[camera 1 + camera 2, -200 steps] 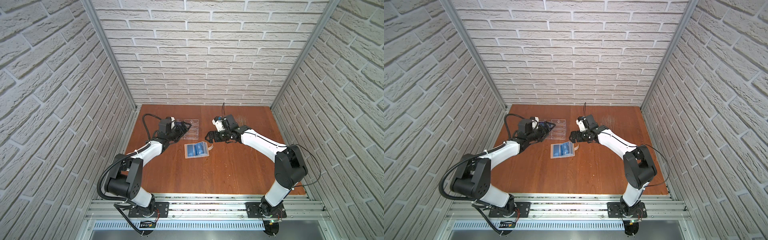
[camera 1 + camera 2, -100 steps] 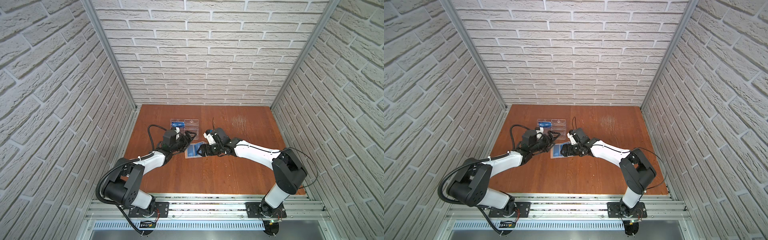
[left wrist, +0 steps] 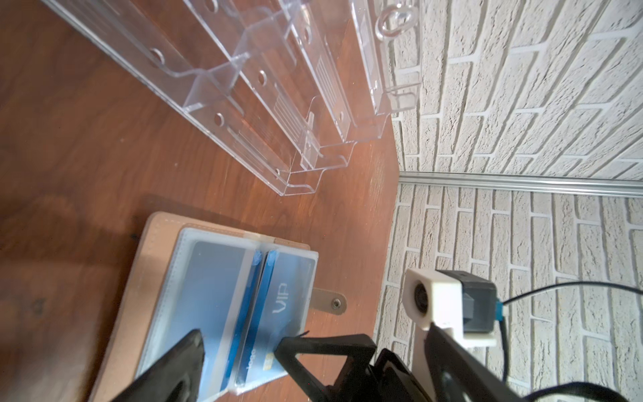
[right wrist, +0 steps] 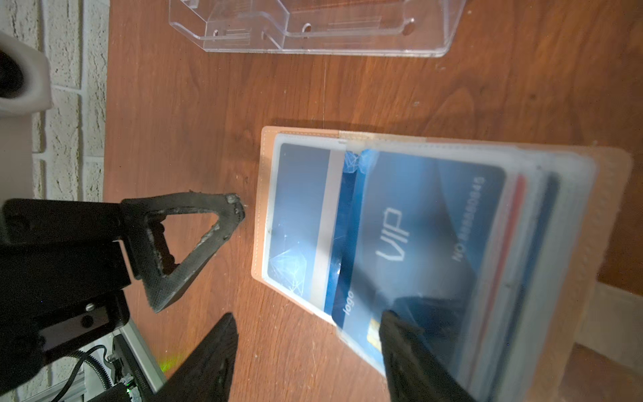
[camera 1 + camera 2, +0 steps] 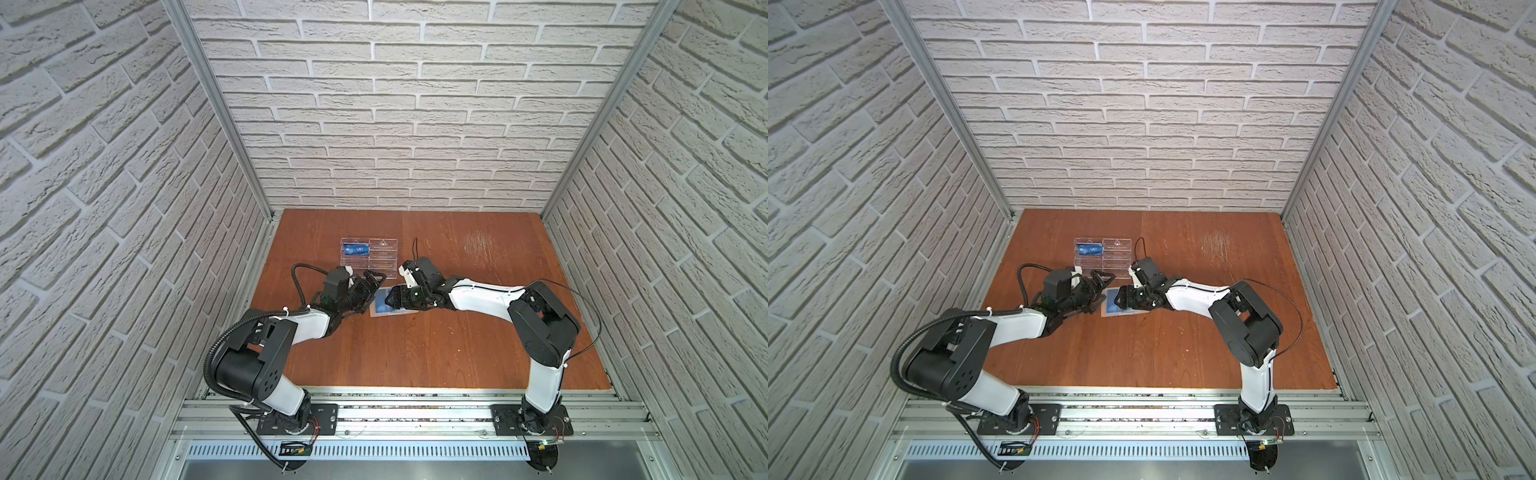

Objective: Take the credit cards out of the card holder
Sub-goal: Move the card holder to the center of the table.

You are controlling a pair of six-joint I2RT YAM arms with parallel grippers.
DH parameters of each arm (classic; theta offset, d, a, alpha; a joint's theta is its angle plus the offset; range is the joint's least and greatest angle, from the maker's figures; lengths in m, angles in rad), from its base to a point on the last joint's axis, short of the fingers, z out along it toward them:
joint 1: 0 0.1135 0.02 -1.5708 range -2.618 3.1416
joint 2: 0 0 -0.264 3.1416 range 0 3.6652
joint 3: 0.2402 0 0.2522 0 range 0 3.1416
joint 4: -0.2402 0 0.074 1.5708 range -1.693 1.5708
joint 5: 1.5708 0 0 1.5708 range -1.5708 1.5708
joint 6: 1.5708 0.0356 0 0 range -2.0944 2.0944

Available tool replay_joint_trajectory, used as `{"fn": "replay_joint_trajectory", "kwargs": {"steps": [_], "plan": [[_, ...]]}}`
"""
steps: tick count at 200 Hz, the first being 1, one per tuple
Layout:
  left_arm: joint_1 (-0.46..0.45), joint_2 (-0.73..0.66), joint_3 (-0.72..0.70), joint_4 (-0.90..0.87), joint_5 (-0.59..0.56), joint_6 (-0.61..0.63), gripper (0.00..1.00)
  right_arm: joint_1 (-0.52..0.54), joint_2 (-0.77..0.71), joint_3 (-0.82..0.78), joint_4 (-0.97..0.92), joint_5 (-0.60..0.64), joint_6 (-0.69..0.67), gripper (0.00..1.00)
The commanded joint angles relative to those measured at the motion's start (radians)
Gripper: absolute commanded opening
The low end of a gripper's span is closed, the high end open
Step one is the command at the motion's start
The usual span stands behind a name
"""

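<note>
**Card holder (image 3: 155,264) open on table (image 5: 457,345)**

Blue credit cards (image 4: 417,209) sit sleeved inside. Acrylic rack (image 5: 384,259) stands just behind, apart; open wood right and front. Right gripper (image 4: 308,315), jaws apart, rests one finger on the VIP sleeve. Left gripper (image 5: 374,281) gapes beside the holder's left edge.
</note>
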Motion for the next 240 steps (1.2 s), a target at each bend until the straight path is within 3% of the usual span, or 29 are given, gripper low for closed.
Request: {"fn": "replay_joint_trajectory", "kwargs": {"steps": [1, 102, 240], "plan": [[0.008, 0.044, -0.012, 0.098, 0.008, -0.015, 0.98, -0.009, 0.003, 0.003, 0.027, 0.032, 0.023, 0.65], [0.004, 0.154, 0.014, 0.155, 0.043, -0.017, 0.98, -0.067, -0.034, -0.104, -0.006, 0.03, -0.023, 0.57], [0.031, 0.09, -0.095, 0.169, 0.08, 0.002, 0.98, 0.02, 0.023, -0.083, 0.133, -0.042, 0.163, 0.54]]}}
